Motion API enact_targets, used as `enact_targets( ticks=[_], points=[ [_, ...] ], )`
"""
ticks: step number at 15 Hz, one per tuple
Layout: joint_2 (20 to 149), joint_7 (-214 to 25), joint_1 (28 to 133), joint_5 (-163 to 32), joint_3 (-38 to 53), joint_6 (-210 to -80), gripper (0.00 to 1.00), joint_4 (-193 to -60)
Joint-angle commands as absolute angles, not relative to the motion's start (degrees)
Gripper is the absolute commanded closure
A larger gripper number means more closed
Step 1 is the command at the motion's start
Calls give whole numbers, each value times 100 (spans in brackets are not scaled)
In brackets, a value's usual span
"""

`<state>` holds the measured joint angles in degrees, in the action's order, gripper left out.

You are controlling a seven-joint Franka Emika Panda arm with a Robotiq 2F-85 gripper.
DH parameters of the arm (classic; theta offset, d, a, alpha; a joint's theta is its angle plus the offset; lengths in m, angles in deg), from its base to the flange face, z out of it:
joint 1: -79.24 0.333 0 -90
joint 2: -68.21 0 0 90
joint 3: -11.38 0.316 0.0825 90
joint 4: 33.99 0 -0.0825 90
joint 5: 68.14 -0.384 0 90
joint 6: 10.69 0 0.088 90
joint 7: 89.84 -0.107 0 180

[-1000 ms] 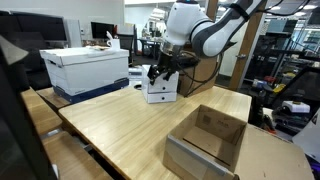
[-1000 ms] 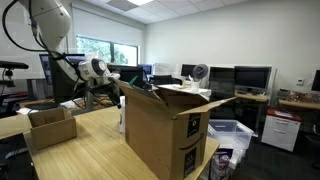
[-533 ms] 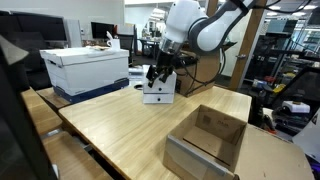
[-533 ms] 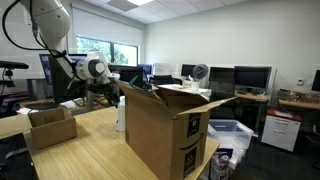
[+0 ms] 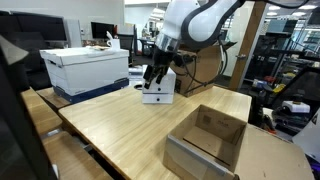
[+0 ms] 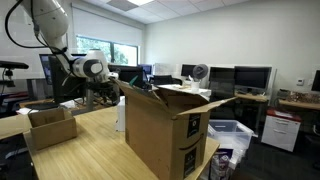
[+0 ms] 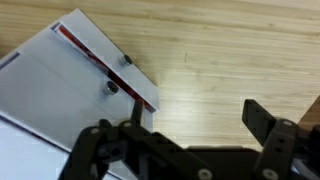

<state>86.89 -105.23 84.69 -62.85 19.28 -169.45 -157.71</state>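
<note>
My gripper [image 5: 153,76] hangs just above a small white box-like unit [image 5: 158,91] at the far side of the wooden table [image 5: 130,130]. In the wrist view the gripper [image 7: 195,112] is open and empty, its two dark fingers spread over bare wood. The white unit [image 7: 60,90], with a red strip along its edge, lies under the left finger. In an exterior view the gripper [image 6: 100,90] shows behind a tall cardboard box, over the table's far part.
An open shallow cardboard box [image 5: 208,139] sits at the table's near right. A large white and blue storage box [image 5: 88,70] stands at the left. A tall open cardboard box [image 6: 165,130] and a small one [image 6: 50,128] show in an exterior view.
The arm has shifted slightly to the left and up over the white unit. The gripper stays open.
</note>
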Motion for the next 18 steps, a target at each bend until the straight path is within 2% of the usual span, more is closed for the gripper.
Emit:
enact_targets(
  ticks=[1,6,10,18],
  points=[
    [8546,-9855,8476,-6781,2042,-16587,0,-15687],
    [8194,-11024,9060,-5925,1343,-15421,0,-15575],
    [8030,-10762,9009,-5979,1454,-15024,0,-15498],
    [8036,-10329,8954,-6053,1595,-15057,0,-15381]
  ],
)
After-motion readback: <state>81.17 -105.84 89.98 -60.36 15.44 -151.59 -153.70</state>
